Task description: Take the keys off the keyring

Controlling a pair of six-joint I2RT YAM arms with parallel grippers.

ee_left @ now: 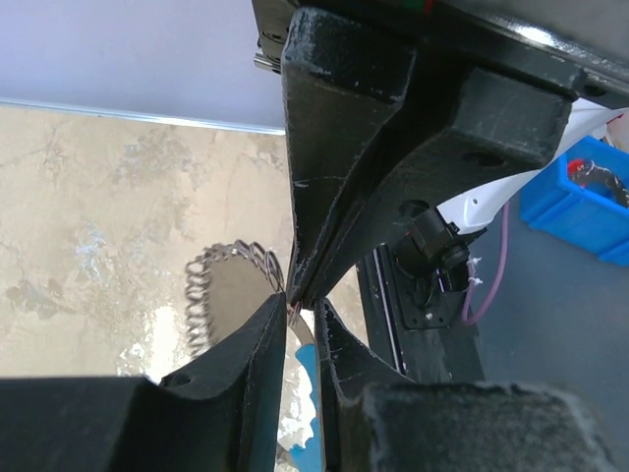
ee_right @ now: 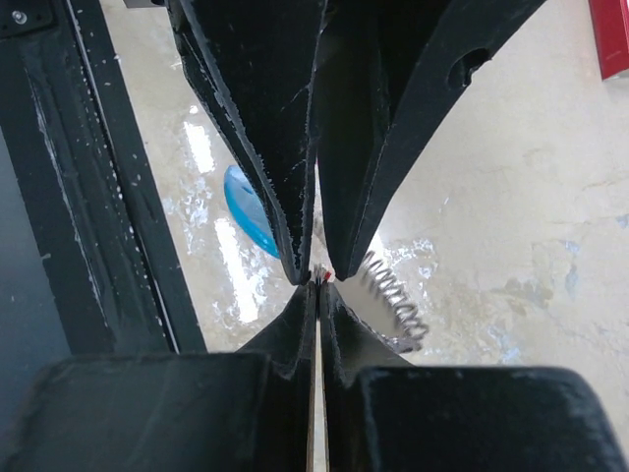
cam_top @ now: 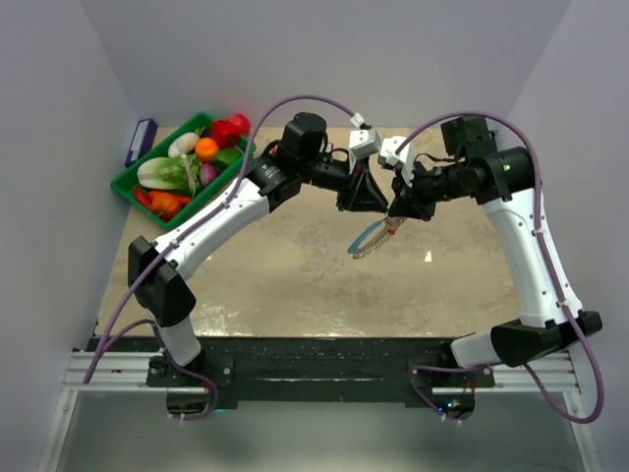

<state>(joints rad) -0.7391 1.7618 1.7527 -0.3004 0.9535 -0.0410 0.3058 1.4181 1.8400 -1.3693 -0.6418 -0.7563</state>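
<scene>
Right fingers (ee_right: 280, 344) pinch the keyring (cam_top: 370, 239).

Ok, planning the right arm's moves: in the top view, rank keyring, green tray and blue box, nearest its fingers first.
1. The keyring, at the right fingers, mid-table.
2. The green tray, back left.
3. The blue box, beyond the tray at the left wall.

No legible text, label, brand or number shows in any of the three views. Nothing readable stands on any surface at this resolution.
</scene>
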